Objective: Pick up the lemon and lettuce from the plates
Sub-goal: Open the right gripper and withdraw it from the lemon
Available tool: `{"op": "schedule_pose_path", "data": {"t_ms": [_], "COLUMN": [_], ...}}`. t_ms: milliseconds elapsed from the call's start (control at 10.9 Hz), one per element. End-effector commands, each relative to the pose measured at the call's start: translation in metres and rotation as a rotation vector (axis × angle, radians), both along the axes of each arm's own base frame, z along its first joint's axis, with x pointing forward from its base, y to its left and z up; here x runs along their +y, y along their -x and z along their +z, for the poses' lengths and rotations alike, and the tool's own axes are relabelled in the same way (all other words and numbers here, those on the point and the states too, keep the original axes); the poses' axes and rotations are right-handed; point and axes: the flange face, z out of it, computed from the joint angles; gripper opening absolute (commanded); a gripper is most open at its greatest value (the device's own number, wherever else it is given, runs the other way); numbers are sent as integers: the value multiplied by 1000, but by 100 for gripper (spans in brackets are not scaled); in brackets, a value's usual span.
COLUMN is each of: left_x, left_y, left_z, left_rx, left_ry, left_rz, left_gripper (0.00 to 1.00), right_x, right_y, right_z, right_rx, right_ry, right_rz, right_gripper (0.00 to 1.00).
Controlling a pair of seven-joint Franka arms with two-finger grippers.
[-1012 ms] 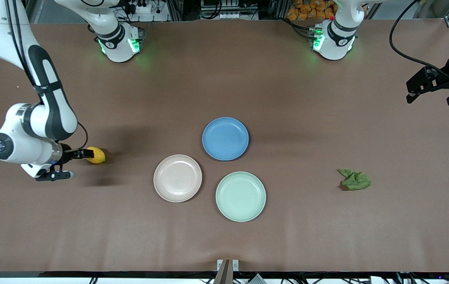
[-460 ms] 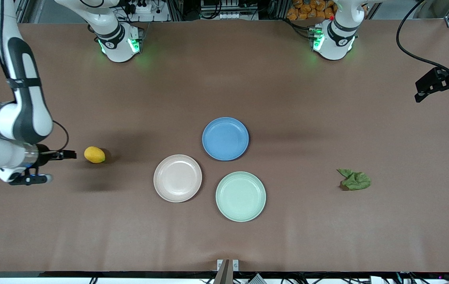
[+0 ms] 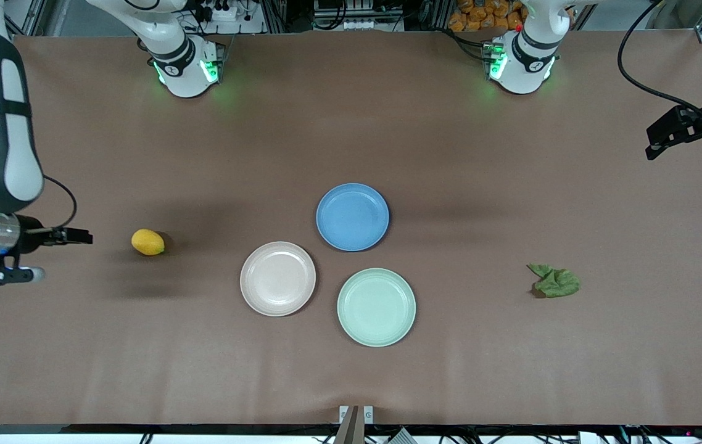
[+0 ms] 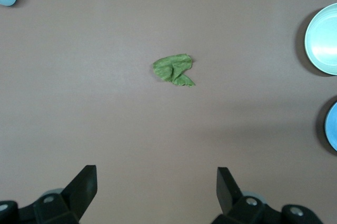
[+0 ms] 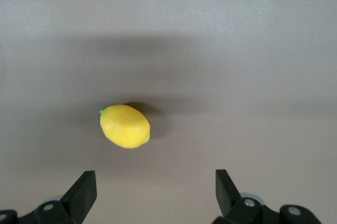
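Right gripper (image 3: 73, 236): fingers spread, nothing held, well above bare table (image 3: 351, 382) near the right arm's end, well apart from the beige-pink plate (image 3: 277, 279). Left gripper (image 3: 678, 132): fingers likewise spread and unloaded, up over the left arm's end, well apart from the same plate.

Lemon (image 3: 147, 242): lying on bare table, between the right gripper and the beige-pink plate, slightly farther from the front camera than that plate.
Lettuce (image 3: 554, 281): crumpled on bare table toward the left arm's end, well apart from the beige-pink plate, with the mint plate (image 3: 376, 307) in between.
Blue plate (image 3: 352, 216): just beside the beige-pink plate, farther from the camera.

Progress, judged: all three plates bare, both items off them; removal looks done, with only parking the arms possibly left.

By view: front view alone gives all three plates whole and both arms. Right wrist view gives lemon (image 5: 125, 125) and spread fingertips (image 5: 84, 190), no plate. Left wrist view gives lettuce (image 4: 174, 69) and slivers of mint plate (image 4: 322, 39) and blue plate (image 4: 331, 126)
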Motion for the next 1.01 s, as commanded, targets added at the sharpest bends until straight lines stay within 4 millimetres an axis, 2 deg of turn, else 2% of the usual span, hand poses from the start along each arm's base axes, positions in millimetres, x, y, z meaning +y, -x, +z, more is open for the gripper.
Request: {"op": "schedule_pose_path", "data": {"t_ms": [0, 368, 644, 920], "left_x": [-2, -2, -3, -3], "left_y": [-1, -1, -1, -1], "left_z": [1, 1, 1, 1], "left_rx": [9, 8, 8, 8], "left_ry": [25, 25, 27, 27], "left_rz": [6, 12, 12, 12], "left_gripper": [100, 100, 100, 100], "right_x": [-6, -5, -2, -4], "right_y": [21, 45, 60, 73], "right_z": [64, 138, 184, 224], "right_rx": [-46, -129, -198, -162], "right_ry": [-7, 6, 11, 6], "right_rz": [-15, -10, -11, -15], "right_gripper": [100, 100, 100, 100]}}
